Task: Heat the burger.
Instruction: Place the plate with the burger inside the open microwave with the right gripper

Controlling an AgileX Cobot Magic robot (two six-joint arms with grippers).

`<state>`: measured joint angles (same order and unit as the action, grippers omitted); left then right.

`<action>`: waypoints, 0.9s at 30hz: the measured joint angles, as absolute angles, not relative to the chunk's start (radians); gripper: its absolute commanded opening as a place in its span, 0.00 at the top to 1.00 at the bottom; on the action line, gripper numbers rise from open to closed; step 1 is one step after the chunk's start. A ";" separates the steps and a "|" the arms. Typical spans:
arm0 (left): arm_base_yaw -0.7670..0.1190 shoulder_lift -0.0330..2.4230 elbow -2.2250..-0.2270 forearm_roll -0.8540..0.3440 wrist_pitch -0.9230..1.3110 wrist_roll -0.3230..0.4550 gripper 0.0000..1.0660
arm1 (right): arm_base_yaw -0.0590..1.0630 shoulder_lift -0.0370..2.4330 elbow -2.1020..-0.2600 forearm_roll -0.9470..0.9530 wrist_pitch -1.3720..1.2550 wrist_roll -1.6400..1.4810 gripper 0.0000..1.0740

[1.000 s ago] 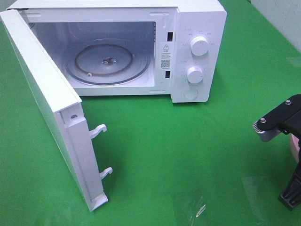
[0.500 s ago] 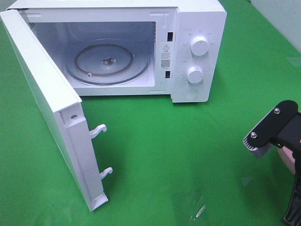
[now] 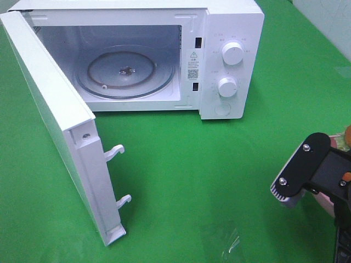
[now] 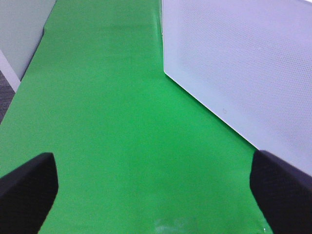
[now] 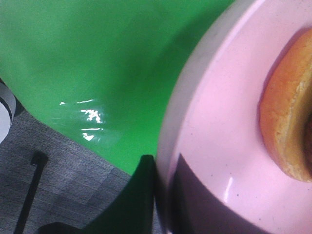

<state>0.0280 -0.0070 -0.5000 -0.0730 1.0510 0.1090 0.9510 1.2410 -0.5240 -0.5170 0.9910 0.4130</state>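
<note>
Overhead: white box microwave oven (image 3: pixel 236 22), door open; right arm (image 3: pixel 307 170) low, wrist tilted toward it.

Left wrist: left gripper (image 4: pixel 156 195) fingers spread wide over green cloth (image 4: pixel 107 122).

Right wrist: right gripper (image 5: pixel 163 170) fingers clamp the rim of a round pink plate (image 5: pixel 214 122). The glossy golden-brown burger (image 5: pixel 287 112) lies beyond the fingertips, likely soft and prone to sliding, so carry level.

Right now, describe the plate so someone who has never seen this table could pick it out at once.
From the white microwave with its door open, go to the near right edge of the green table. The plate there is round and pale pink, its rim pinched by the right gripper, and it alone carries the burger.
</note>
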 measured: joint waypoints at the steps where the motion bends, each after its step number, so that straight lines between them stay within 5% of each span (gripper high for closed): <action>1: 0.028 -0.007 -0.500 -0.073 1.051 0.109 0.06 | 0.960 1.241 -0.524 -0.527 0.991 0.413 0.97; 27: 0.028 -0.007 -0.500 -0.073 1.051 0.109 0.06 | 0.966 1.241 -0.524 -0.664 0.784 0.200 0.96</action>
<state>0.0280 -0.0070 -0.5000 -0.0730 1.0510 0.1090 0.9660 1.2410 -0.5240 -0.6640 0.7840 0.2000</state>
